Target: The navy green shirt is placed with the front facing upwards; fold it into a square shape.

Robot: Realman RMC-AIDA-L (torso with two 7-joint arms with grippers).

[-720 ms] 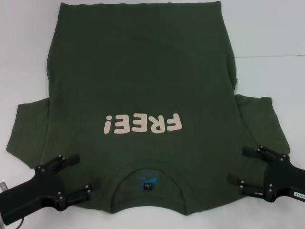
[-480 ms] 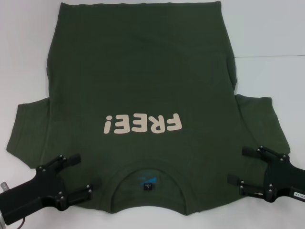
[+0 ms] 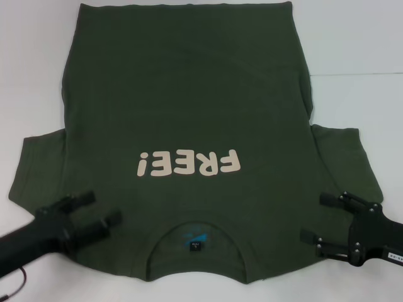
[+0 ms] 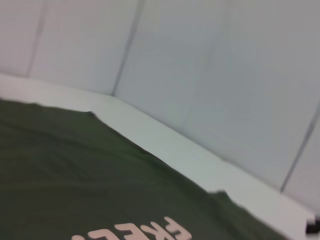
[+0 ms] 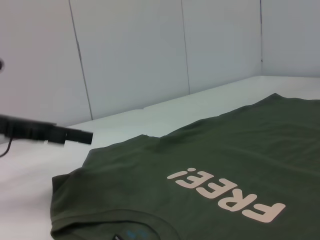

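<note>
The navy green shirt [image 3: 189, 107] lies flat and face up on the white table, collar [image 3: 196, 242] toward me, cream "FREE!" lettering [image 3: 189, 163] on the chest. My left gripper [image 3: 102, 209] is open over the shirt's shoulder, left of the collar. My right gripper [image 3: 314, 218] is open over the other shoulder, beside the right sleeve [image 3: 346, 163]. The right wrist view shows the shirt [image 5: 225, 170] and the left gripper's fingers [image 5: 70, 135] farther off. The left wrist view shows the shirt [image 4: 75, 175] and part of the lettering.
The white table [image 3: 359, 50] shows bare around the shirt. A table seam [image 3: 359, 74] runs at the right. White wall panels [image 5: 130, 50] stand behind the table.
My left gripper has turned and shifted a little up and left, its fingers still open over the shoulder. The right gripper and the shirt have not moved.
</note>
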